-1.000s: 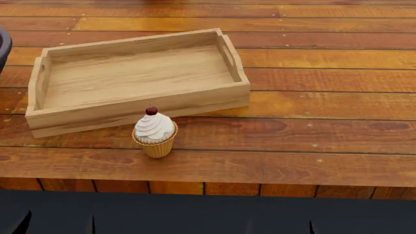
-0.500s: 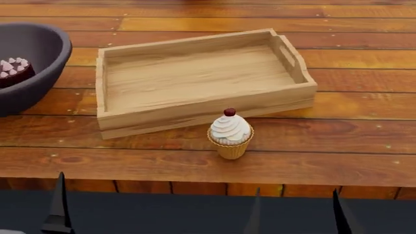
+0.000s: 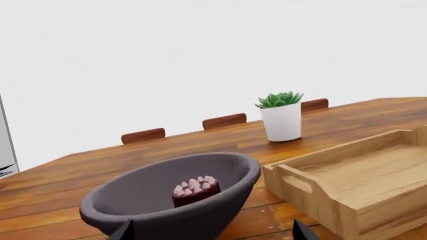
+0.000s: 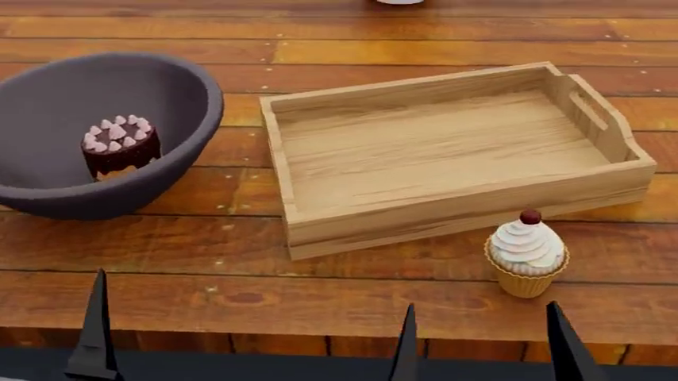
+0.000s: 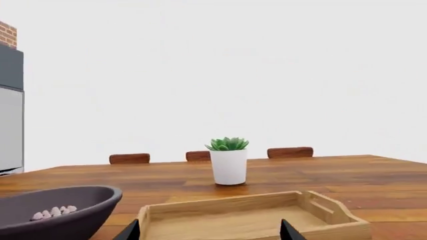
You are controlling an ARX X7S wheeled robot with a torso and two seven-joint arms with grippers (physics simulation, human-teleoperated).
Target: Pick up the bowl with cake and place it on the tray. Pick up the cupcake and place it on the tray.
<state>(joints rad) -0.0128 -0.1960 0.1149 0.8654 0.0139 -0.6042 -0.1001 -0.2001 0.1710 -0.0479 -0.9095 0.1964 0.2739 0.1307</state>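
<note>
One bowl (image 4: 63, 119), one cake (image 4: 120, 147), one tray (image 4: 445, 159), one cupcake (image 4: 526, 253)

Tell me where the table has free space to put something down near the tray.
The tray is bare inside. Bare table lies in front of the bowl and tray, left of the cupcake, and behind the tray, towards the potted plant. The bowl-to-tray gap is narrow; the cupcake stands close to the tray's front wall.
</note>
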